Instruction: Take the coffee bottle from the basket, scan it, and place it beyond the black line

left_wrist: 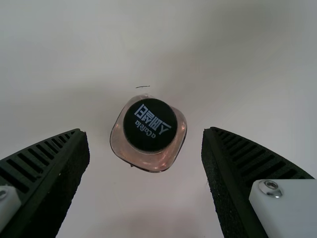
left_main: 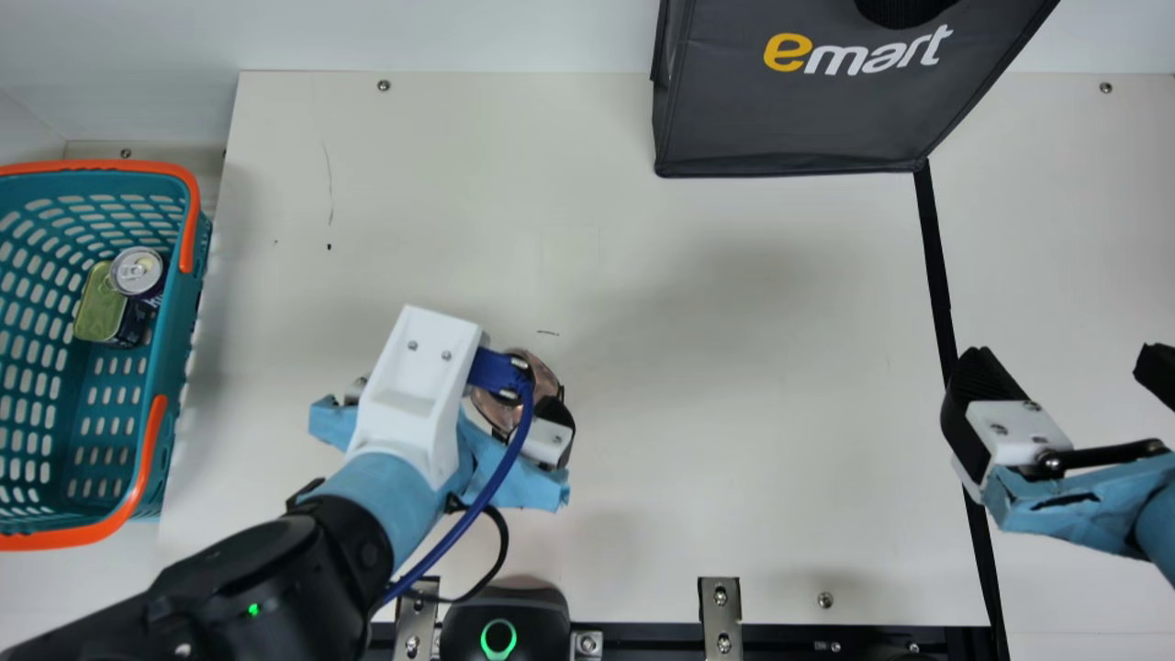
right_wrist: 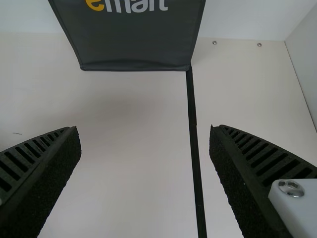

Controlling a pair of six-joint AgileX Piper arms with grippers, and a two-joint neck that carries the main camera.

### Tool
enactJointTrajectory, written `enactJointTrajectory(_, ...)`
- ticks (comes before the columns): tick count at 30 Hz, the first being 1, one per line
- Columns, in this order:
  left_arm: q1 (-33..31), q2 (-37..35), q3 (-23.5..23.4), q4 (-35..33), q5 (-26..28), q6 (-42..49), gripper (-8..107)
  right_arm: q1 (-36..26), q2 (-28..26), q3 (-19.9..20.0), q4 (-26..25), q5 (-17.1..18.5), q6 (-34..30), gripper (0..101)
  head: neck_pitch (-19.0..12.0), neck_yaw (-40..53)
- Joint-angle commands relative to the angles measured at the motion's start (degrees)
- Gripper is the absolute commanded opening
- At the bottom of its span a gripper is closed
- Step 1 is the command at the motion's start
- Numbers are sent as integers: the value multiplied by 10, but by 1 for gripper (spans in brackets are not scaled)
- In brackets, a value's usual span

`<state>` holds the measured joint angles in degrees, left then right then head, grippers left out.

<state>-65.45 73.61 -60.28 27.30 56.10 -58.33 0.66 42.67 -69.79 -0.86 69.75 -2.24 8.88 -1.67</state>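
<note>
Coffee bottle upright below your released left jaws

Main view: your left gripper (left_main: 468,386) is high over the counter (left_main: 734,505), above the coffee bottle (left_main: 519,395). Left wrist view gives you the bottle upright, dark cap (left_wrist: 150,125) up, seen between the jaws with a gap on either side; jaws released, grasping nothing. Bottle is out of the basket (left_main: 186,321), on the basket's side of the black line (left_main: 934,266).

Your right gripper (left_main: 1065,367) is at the line, well apart from the bottle. Jaws spread wide, nothing between them; in its wrist view the line runs down between the two sides.

Near edge of the counter: a black device (left_main: 468,629) with a lit green ring, on your side of the bottle. In the basket, at your left: a silver-topped can (left_main: 138,272) just beside a tin with a greenish lid (left_main: 96,308). Far side: a dark grey bag (left_main: 789,119), its lower corner at the line.
</note>
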Motion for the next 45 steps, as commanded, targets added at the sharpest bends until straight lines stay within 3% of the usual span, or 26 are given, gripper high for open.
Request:
enactJointTrajectory(1, 12, 5, 1, -5, -7, 8, 90, 0, 0, 0, 0, 0, 0, 91, -10, 1)
enactJointTrajectory(21, 67, 38, 11, -34, -54, 37, 90, 0, 0, 0, 0, 0, 0, 91, -10, 1)
enactJointTrajectory(33, 67, 40, 18, -39, -75, 56, 10, 0, 0, 0, 0, 0, 0, 91, -10, 1)
enactJointTrajectory(45, 73, 4, 34, -86, -120, 198, 10, 0, 0, 0, 0, 0, 0, 91, -10, 1)
